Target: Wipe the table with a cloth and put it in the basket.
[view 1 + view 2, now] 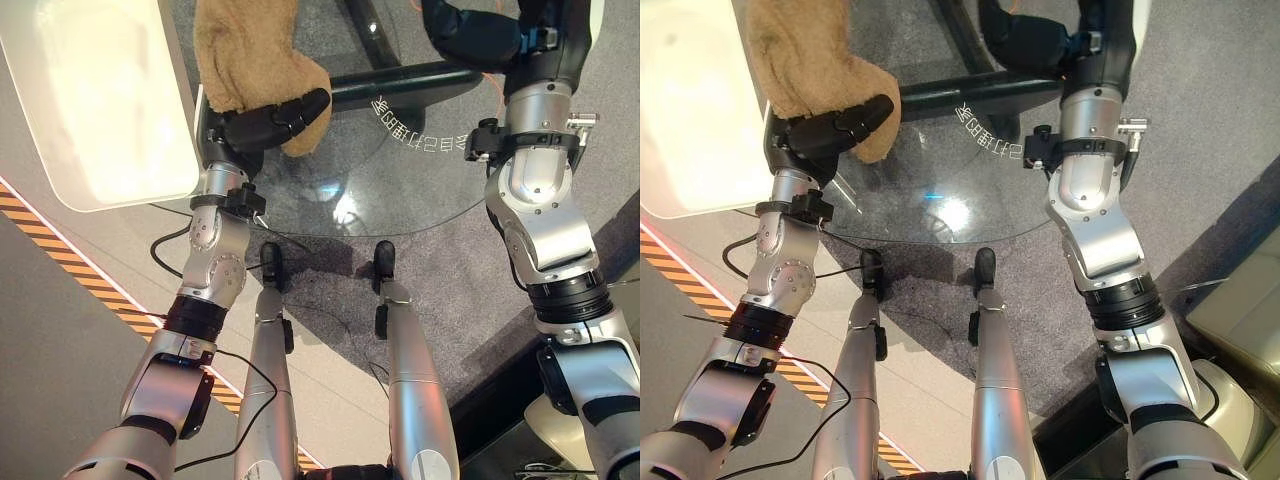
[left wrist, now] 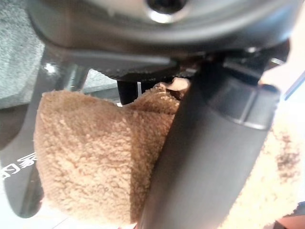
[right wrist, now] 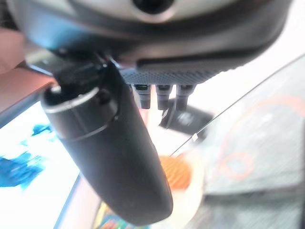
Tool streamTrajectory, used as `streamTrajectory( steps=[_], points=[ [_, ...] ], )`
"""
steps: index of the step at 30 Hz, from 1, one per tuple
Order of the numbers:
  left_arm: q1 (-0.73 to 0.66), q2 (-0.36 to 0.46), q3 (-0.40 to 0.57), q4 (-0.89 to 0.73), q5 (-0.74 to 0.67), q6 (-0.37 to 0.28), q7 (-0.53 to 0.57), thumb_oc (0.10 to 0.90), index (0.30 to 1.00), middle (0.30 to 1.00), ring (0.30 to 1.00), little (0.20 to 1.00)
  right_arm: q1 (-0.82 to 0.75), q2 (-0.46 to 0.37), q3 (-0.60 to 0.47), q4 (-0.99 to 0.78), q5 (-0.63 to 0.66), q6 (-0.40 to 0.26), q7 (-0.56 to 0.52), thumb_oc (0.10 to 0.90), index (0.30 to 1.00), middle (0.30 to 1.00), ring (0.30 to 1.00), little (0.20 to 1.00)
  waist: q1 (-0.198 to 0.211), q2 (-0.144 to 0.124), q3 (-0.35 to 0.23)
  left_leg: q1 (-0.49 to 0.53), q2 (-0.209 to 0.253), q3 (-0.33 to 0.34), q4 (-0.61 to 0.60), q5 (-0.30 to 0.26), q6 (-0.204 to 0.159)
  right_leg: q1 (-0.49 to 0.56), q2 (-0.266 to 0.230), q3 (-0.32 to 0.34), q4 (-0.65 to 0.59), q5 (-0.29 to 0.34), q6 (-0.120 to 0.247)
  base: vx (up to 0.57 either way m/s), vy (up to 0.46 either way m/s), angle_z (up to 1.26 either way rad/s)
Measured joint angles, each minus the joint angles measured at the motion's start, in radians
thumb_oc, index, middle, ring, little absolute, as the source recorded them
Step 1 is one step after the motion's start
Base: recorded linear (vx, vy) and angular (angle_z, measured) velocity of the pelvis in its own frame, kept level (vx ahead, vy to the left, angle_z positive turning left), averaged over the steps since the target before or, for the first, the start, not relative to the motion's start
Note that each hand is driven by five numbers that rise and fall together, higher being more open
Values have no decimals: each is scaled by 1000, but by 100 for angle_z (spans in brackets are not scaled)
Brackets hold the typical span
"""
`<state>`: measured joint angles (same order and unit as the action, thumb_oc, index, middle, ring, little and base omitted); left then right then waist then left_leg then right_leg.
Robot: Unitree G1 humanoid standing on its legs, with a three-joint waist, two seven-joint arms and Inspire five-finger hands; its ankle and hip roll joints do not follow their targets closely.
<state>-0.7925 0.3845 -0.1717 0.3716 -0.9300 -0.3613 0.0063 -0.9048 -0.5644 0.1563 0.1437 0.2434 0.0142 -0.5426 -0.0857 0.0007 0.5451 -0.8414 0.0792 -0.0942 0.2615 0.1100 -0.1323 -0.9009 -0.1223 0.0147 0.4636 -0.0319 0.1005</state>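
The cloth, tan and fluffy, is held above the round glass table near its left edge, pinched between the curled fingers and thumb of the left hand. The right hand is held over the table's far right side; whether its fingers are apart cannot be told.

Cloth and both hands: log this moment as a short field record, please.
cloth: tan, fluffy, held above the glass table
left hand: on the cloth's near edge, fingers curled round it
right hand: over the table's far side, holding nothing, fingers relaxed
basket: white, by the table's left edge
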Motion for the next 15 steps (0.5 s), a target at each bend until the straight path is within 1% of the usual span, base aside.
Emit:
streamTrajectory(
  steps=[3, 7, 10, 15],
  points=[
    [-1, 25, 6, 0, -5, -23, -10, 100, 300, 300, 300, 200, 20, -4, -25, 63, 0, -1, -20, 800, 900, 900, 900, 900, -1, 0, 0, 0, 2, 2, -2, 0, 0, 0, 2, 1, -7, 2, 0, 0, 0, 0],
    [-8, 27, 31, 2, -38, -49, -24, 100, 300, 300, 300, 200, 25, -12, -37, 119, 8, -1, -30, 800, 900, 900, 900, 900, 0, 0, 0, -1, 5, 3, -5, 0, 0, 0, 4, 1, -14, 4, 0, 0, 0, 0],
    [-43, 35, 35, 43, -59, -71, -35, 100, 300, 300, 300, 200, 31, -28, -39, 163, 33, -33, -33, 800, 900, 900, 900, 900, 4, 0, 0, 0, 6, 4, -7, 0, 0, 0, 5, 1, -14, 5, 0, 0, 0, 0],
    [-50, 72, 37, 66, -114, -105, -48, 100, 300, 300, 300, 200, 34, -41, -65, 299, 85, -81, -61, 800, 900, 900, 900, 900, 4, 0, 0, 0, 6, 4, -10, 0, 0, 0, 5, 1, -16, 5, 0, 0, 0, 0]
  ],
)
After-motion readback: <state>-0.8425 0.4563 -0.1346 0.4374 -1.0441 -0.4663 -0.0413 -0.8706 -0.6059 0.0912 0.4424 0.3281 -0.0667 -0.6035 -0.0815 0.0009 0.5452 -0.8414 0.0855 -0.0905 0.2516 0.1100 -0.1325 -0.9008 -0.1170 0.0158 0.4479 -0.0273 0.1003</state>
